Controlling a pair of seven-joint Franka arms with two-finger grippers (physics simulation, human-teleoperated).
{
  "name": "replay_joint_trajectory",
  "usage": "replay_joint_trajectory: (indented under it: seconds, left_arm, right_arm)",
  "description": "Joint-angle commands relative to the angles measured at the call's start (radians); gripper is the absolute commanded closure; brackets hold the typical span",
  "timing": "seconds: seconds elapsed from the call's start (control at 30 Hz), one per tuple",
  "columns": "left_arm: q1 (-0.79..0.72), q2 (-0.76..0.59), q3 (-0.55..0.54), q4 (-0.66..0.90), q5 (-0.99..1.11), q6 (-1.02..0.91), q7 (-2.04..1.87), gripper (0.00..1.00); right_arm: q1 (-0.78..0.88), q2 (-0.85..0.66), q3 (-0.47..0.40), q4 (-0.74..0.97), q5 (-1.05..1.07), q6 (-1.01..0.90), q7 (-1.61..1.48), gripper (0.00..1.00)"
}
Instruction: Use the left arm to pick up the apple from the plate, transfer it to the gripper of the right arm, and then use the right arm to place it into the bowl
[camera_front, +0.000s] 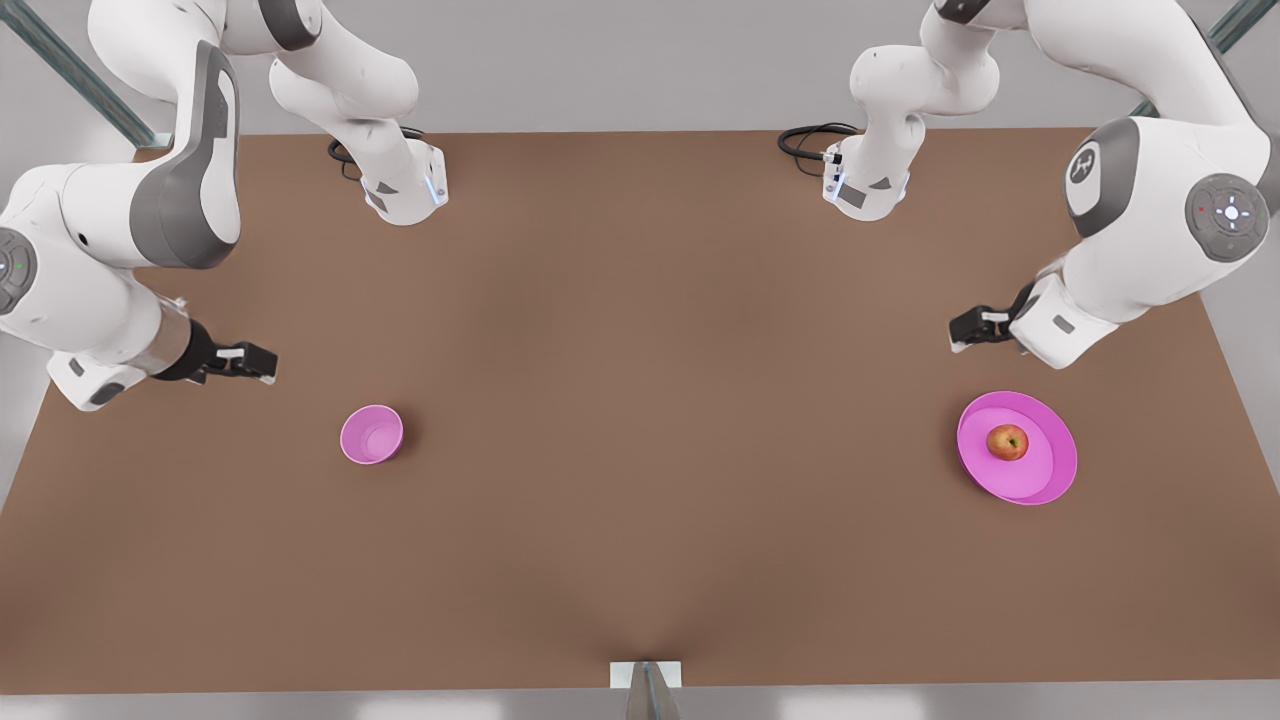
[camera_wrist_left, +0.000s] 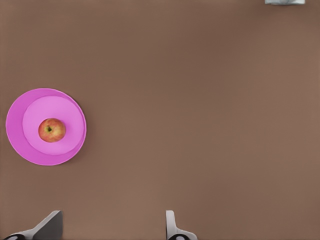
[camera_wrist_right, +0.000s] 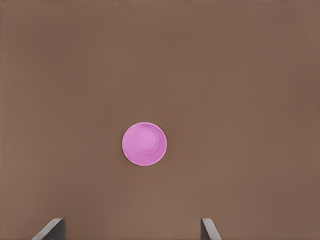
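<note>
- Both white arms ran off past the top and side edges of the front view, so their upper links and the room behind them were hard to make out.
- The left gripper (camera_front: 962, 331) hung above the table on the front view's right, near the plate, its fingers (camera_wrist_left: 172, 226) spread wide and holding nothing.
- The right gripper (camera_front: 262, 363) hung on the front view's left, near the bowl, its fingers (camera_wrist_right: 210, 229) likewise parted and bare.
- The small round red-and-yellow apple (camera_front: 1007, 442) sat on the wide shallow magenta plate (camera_front: 1050, 478), off-centre.
- The small deep magenta bowl (camera_front: 371, 435) stood well apart from the plate.
- The flat brown table (camera_front: 640, 400) carried black cables (camera_front: 805, 138) by the arm bases, with pale grey floor around it.
</note>
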Motion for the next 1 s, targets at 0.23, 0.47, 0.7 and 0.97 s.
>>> replay_joint_trajectory:
  seconds: [0.23,0.47,0.7,0.97]
  left_arm:
    - [0.046,0.069,0.214,-0.461,-0.076,0.751,0.314,0.0]
    - [0.096,0.191,0.246,-0.552,-0.211,0.953,0.546,0.0]
    - [0.142,0.295,0.246,-0.552,-0.231,1.031,0.632,0.0]
    - [0.146,0.393,0.245,-0.554,-0.233,1.034,0.632,0.0]
  right_arm:
    - [0.0,-0.001,0.001,0.001,0.0,0.049,0.018,0.0]
    - [0.0,-0.001,0.001,0.001,0.0,0.049,0.019,0.0]
    - [0.0,-0.001,0.001,0.001,0.0,0.049,0.018,0.0]
    - [-0.001,-0.001,0.001,0.001,0.0,0.049,0.018,0.0]
